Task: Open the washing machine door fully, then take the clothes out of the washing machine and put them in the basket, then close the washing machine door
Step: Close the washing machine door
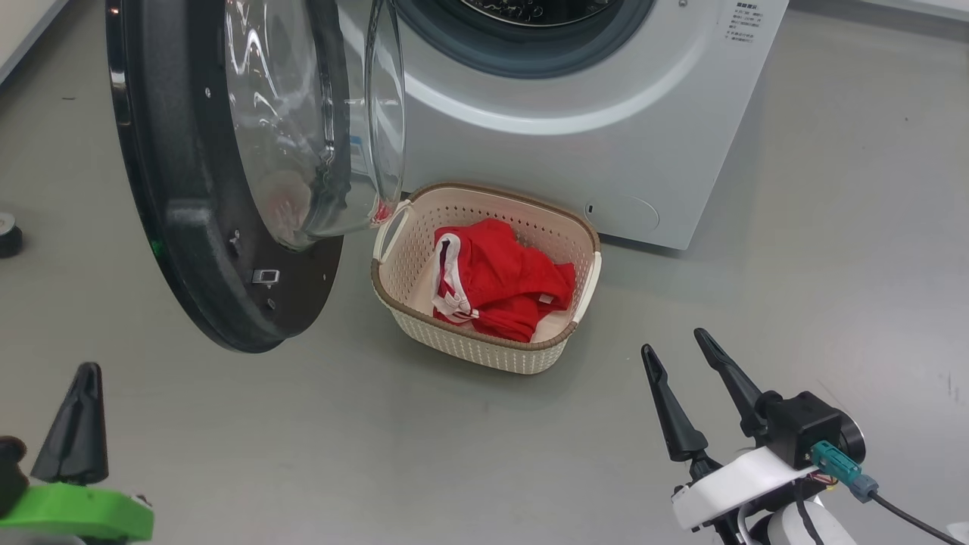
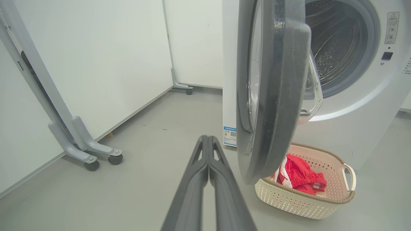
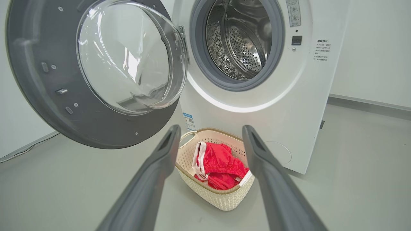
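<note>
Left gripper (image 2: 208, 138), clenched empty, points beside the open door (image 1: 182, 227), likely to push it shut; right gripper (image 1: 674, 342) hangs spread. Clothes (image 1: 496, 280) lie in the basket (image 1: 469, 341) before the washer (image 1: 606, 113).

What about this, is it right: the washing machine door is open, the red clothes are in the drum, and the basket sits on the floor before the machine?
Not quite. The clothes are in the basket, not the drum, as the right wrist view shows. The rest holds: the washing machine door is open and the basket sits on the floor before the washing machine.
</note>
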Controlling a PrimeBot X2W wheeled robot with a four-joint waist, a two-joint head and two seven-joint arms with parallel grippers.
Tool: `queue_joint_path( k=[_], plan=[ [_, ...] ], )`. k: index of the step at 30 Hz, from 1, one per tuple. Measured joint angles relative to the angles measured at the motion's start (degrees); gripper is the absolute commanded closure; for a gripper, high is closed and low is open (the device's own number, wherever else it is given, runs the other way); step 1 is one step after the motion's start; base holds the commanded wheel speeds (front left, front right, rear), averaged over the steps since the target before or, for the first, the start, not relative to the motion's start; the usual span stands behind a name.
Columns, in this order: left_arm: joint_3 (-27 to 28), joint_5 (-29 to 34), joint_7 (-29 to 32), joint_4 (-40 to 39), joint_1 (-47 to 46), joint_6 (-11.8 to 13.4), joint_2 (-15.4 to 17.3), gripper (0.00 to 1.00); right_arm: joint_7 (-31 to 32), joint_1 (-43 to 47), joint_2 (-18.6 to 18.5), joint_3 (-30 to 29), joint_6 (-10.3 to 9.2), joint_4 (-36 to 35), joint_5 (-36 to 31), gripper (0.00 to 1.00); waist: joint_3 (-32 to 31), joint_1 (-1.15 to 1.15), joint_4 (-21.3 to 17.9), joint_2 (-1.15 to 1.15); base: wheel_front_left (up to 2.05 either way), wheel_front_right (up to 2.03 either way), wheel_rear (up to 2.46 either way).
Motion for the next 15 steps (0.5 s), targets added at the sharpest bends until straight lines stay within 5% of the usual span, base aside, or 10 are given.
queue_joint_path(
  k=[6,15],
  plan=[
    [0.2,-9.1,0.1,-2.8,-4.3,0.0,-1.1,1.00,0.0,0.0,0.0,0.1,0.00,0.0,0.0,0.00,0.5,0.00,0.1,0.00,0.00,0.00,0.00],
    [5.4,-25.6,8.0,-3.1,-10.5,0.0,-1.3,1.00,0.0,0.0,0.0,0.2,0.01,0.0,-0.1,0.00,1.1,0.00,0.3,0.00,0.00,0.00,0.00]
  ],
)
